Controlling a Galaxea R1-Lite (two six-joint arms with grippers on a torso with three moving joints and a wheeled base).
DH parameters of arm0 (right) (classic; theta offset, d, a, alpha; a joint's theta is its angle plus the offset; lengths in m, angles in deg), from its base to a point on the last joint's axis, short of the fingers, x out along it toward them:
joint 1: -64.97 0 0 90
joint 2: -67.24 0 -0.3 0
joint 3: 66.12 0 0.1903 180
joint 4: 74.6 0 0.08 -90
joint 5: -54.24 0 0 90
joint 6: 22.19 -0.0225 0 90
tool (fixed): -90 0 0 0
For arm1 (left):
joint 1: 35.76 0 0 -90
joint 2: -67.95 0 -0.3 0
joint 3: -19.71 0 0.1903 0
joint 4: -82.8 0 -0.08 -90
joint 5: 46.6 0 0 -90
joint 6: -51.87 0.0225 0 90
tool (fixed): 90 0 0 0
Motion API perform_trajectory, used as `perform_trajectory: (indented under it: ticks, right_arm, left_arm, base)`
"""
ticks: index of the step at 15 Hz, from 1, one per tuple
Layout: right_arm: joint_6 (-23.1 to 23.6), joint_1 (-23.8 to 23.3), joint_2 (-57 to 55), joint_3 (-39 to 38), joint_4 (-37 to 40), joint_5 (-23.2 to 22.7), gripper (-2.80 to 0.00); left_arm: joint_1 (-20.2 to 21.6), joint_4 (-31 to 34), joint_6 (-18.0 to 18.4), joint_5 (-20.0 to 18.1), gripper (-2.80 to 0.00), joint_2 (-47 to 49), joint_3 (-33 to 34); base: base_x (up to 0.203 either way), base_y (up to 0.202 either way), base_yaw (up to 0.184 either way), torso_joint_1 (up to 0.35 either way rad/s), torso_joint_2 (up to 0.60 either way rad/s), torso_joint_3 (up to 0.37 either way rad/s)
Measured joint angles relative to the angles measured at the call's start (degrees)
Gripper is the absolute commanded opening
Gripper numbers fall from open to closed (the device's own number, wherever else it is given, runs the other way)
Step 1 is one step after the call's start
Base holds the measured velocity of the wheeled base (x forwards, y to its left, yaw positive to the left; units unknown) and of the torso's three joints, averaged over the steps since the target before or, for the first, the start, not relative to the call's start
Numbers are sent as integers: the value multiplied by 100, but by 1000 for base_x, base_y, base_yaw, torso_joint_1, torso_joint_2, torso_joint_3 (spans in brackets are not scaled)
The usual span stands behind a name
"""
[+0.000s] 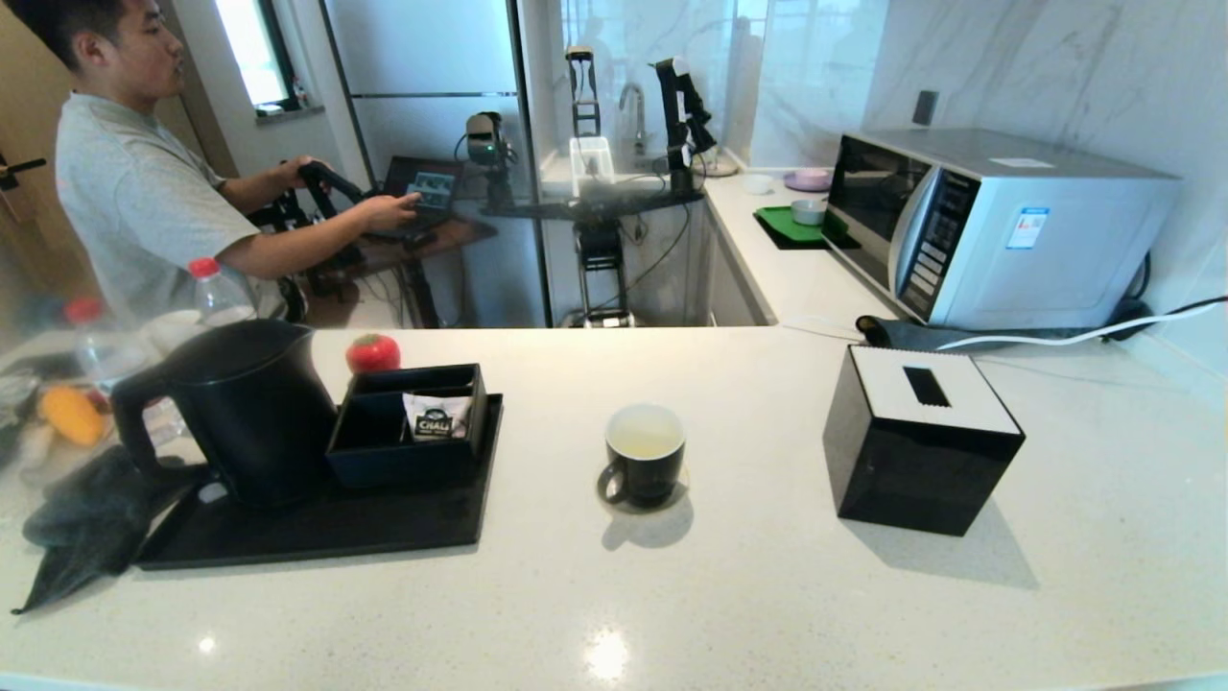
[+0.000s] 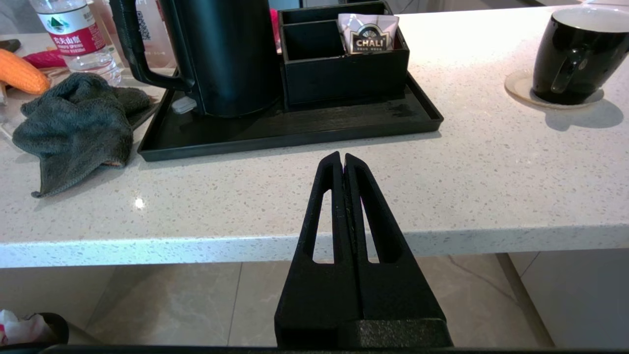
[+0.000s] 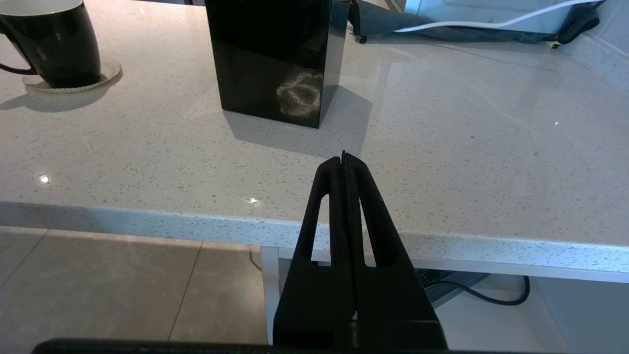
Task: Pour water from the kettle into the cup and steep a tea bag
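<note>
Kettle (image 1: 245,408) stands on the black tray (image 1: 317,528); cup (image 1: 645,453), holding pale water (image 1: 645,440), rests on a coaster mid-counter. No tea bag shows in it. Left gripper (image 2: 343,158) and right gripper (image 3: 344,156) hang off the counter edge, both clenched and empty, seemingly parked clear of the work.

A black tissue box (image 3: 272,59) stands on the white counter (image 3: 442,147) just beyond the closed right fingers (image 3: 363,206). Past the closed left fingers (image 2: 324,206) lie a black tray (image 2: 295,132) and a grey cloth (image 2: 78,123).
</note>
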Motion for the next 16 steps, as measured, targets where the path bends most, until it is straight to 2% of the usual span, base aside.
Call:
perform_trajectory:
  ticks: [16]
  right_arm:
    - [-60, 5, 13, 0, -5, -1, -280]
  left_arm:
    - [0, 0, 0, -5, -280, 0, 0]
  base:
    - [0, 0, 0, 0, 0, 0]
